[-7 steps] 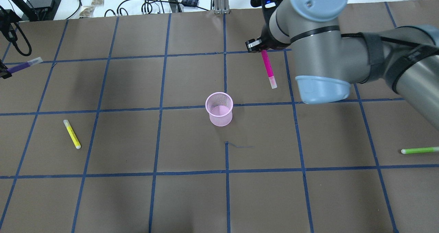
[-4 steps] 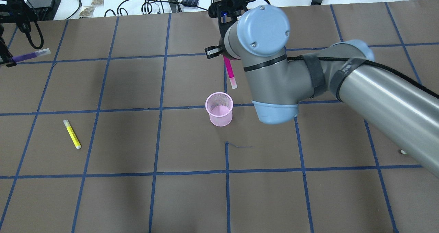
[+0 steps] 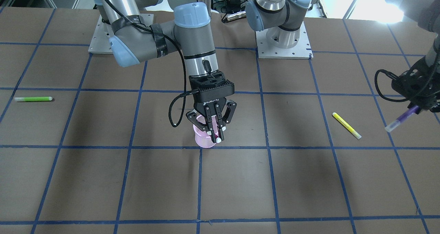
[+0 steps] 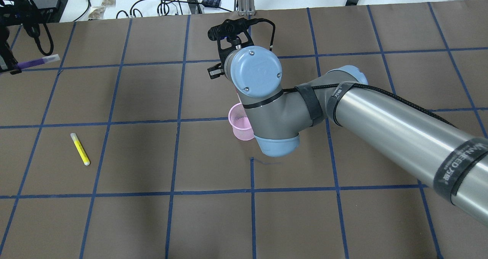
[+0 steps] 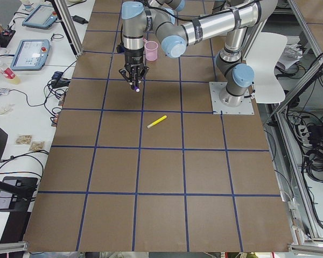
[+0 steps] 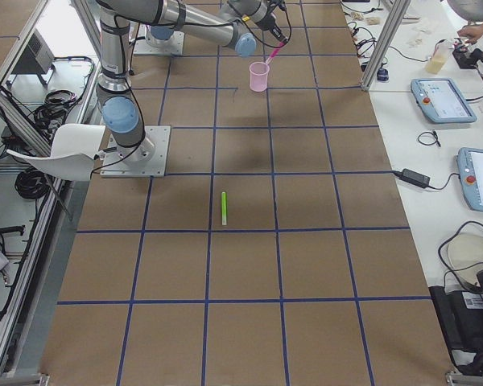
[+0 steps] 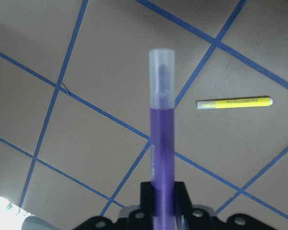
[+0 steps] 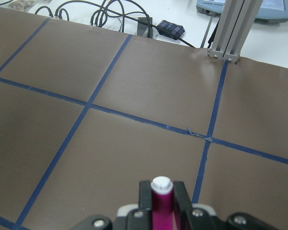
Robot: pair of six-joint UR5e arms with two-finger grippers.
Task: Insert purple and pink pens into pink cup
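The pink mesh cup [image 4: 237, 120] stands upright near the table's middle, partly hidden under my right arm. It also shows in the front view [image 3: 202, 141]. My right gripper [image 3: 215, 136] is shut on the pink pen [image 3: 215, 125] and holds it close over the cup; I cannot tell whether the pen's lower end is inside the rim. The right side view shows the pink pen [image 6: 271, 55] tilted above the cup [image 6: 259, 76]. My left gripper [image 3: 416, 106] is shut on the purple pen [image 3: 400, 120] and holds it in the air far from the cup, over the table.
A yellow pen [image 4: 80, 149] lies on the brown table on my left side. A green pen [image 3: 33, 98] lies on my right side. Cables and boxes lie along the far edge [image 4: 171, 3]. Both arm bases [image 3: 282, 44] stand at the robot's edge.
My right arm has swung left with the pink pen, from the back right to over the cup, and now covers part of it. My left gripper with the purple pen has shifted slightly.
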